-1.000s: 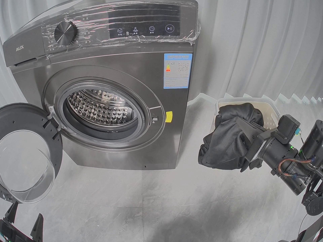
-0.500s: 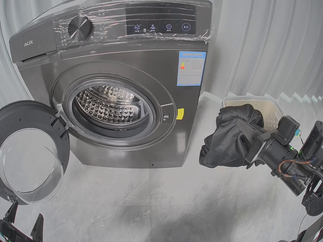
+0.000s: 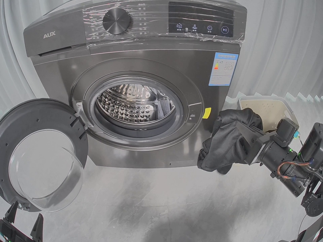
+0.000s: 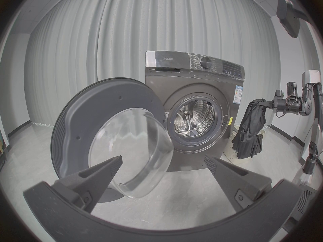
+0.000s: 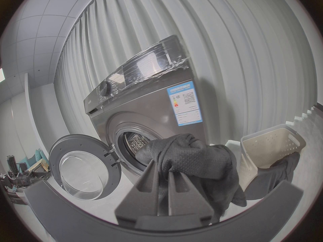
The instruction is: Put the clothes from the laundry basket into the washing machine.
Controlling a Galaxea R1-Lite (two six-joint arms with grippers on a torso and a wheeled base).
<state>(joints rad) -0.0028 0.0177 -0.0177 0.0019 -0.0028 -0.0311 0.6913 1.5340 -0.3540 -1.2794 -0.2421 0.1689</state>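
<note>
My right gripper [image 3: 247, 131] is shut on a black garment [image 3: 228, 138], which hangs bunched in the air to the right of the washing machine [image 3: 134, 51]. In the right wrist view the fingers [image 5: 153, 182] pinch the cloth [image 5: 191, 158] tightly. The machine's round door [image 3: 40, 152] is swung open to the left, showing the steel drum [image 3: 134, 106]. Behind the garment stands the cream laundry basket [image 3: 269, 108]. More dark cloth [image 5: 276, 178] hangs at the basket's side [image 5: 269, 145]. My left gripper [image 4: 162, 158] is open, held well above the floor near the door.
A white curtain wall runs behind the machine and basket. Grey tiled floor lies open in front of the machine. The open door [image 4: 111, 135] sticks out into the space at the left.
The head view has swung, so the machine now sits further right in the picture. The held garment has come away from the basket and hangs nearer the machine. The left gripper is unchanged.
</note>
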